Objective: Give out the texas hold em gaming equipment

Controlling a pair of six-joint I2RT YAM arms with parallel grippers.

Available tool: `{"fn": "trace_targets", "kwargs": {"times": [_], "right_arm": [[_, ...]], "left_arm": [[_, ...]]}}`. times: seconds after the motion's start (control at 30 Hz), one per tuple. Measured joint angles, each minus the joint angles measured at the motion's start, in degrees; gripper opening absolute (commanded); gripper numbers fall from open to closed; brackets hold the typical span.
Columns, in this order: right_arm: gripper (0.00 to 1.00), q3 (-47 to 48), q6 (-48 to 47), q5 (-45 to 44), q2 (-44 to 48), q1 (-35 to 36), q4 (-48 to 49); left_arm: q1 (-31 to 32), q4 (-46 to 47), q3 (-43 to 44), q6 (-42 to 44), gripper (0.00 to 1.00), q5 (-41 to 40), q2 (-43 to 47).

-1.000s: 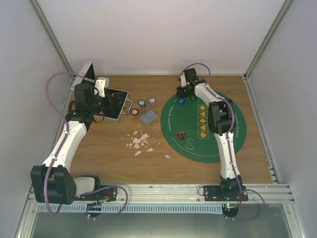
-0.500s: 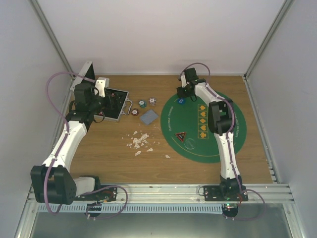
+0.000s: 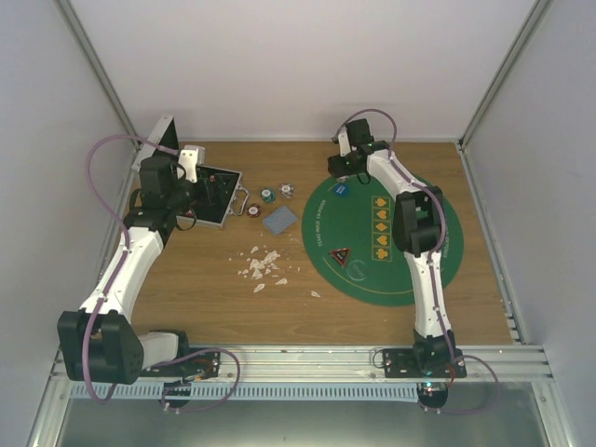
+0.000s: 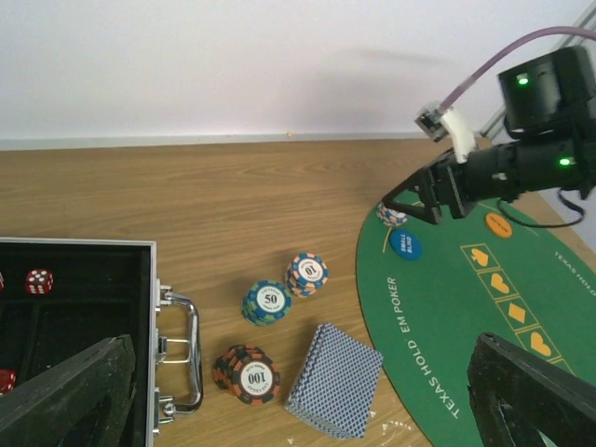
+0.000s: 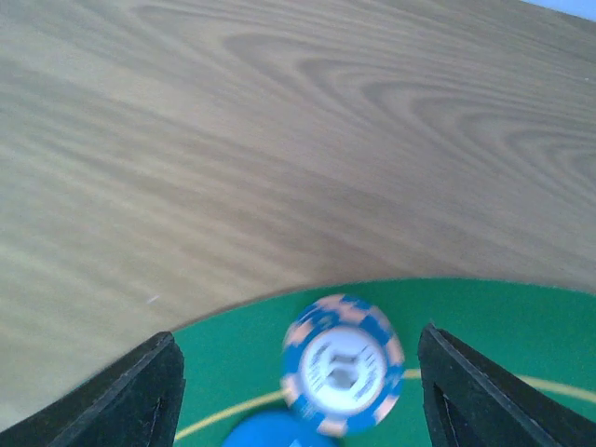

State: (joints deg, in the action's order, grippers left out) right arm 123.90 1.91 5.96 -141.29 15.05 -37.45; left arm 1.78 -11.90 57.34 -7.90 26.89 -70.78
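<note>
My right gripper is open over the far-left edge of the green poker mat. A blue-and-peach chip lies on the mat between its fingers, apart from both, next to the blue button. The left wrist view shows that chip, the blue button and the orange button. My left gripper is open and empty above the table. Below it are chip stacks marked 10, 50 and 100 and the blue-backed card deck. A red-black triangular token lies on the mat.
An open metal case with red dice stands at the far left under my left wrist. White crumbled scraps lie on the wood in front of the deck. Walls close the table on three sides.
My right gripper has risen a little at the mat's edge. The left arm and the things on the table have not moved.
</note>
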Motion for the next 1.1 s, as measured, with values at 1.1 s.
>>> {"fn": "trace_targets", "kwargs": {"times": [1.1], "right_arm": [[0.75, -8.0, -5.1, -1.4, 4.2, 17.4, 6.8]], "left_arm": [[0.0, 0.0, 0.0, 0.9, 0.98, -0.7, 0.0]]}}
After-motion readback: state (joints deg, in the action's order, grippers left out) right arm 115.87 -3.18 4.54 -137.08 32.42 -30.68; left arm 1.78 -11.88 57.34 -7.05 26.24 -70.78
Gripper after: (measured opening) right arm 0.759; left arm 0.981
